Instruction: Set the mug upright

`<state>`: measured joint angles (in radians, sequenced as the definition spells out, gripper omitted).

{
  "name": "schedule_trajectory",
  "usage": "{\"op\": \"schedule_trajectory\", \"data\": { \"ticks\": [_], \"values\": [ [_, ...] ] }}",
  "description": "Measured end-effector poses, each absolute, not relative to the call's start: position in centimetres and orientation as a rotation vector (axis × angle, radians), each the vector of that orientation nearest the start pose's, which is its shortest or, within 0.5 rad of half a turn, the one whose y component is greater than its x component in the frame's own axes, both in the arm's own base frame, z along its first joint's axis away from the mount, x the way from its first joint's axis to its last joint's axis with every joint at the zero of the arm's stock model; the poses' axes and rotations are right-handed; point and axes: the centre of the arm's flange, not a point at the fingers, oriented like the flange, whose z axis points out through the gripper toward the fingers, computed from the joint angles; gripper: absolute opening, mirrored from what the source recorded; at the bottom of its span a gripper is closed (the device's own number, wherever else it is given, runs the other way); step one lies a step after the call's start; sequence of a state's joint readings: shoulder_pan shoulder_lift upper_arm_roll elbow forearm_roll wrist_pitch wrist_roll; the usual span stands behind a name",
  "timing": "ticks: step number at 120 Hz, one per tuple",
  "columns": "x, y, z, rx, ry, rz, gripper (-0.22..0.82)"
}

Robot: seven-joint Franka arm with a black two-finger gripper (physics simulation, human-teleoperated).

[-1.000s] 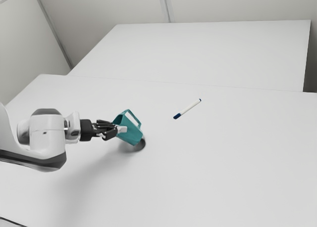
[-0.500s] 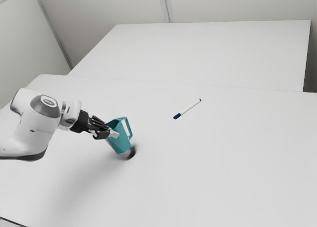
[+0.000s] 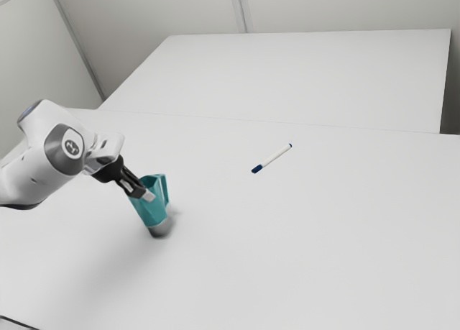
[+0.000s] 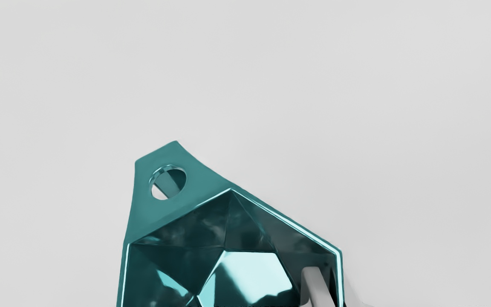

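Observation:
The teal mug (image 3: 150, 211) leans slightly, its open top up toward the exterior view's left and its dark base lower down; I cannot tell whether the base touches the table. My gripper (image 3: 148, 195) is at its rim and shut on its wall. In the wrist view I look into the hexagonal mouth of the mug (image 4: 186, 228), with the handle at one corner. One pale finger (image 4: 317, 286) of my gripper (image 4: 338, 296) is inside against the wall; the other, outside it, is mostly hidden.
A white marker with blue ends (image 3: 273, 158) lies on the white table (image 3: 309, 229), well to the exterior view's right of the mug. A second white table surface (image 3: 287, 75) lies behind, with walls beyond.
My hand has moved toward the exterior view's left and tipped downward, carrying the mug along. The mug stands closer to vertical than before, while the marker has stayed put.

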<state>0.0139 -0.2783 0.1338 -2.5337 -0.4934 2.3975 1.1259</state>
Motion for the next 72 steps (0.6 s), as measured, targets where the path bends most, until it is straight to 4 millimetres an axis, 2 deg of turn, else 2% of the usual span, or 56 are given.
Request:
{"op": "schedule_trajectory", "data": {
  "ticks": [15,35,48,72],
  "values": [
    [45.9,6.1,39.6,-3.083,1.039,-0.453,-0.18],
    [48.1,4.5,39.0,-3.038,1.009,-0.329,-0.18],
    [49.1,3.3,38.8,-3.042,0.961,-0.304,-0.18],
    [49.8,0.9,38.7,-3.076,0.836,-0.318,-0.18]
  ]
}}
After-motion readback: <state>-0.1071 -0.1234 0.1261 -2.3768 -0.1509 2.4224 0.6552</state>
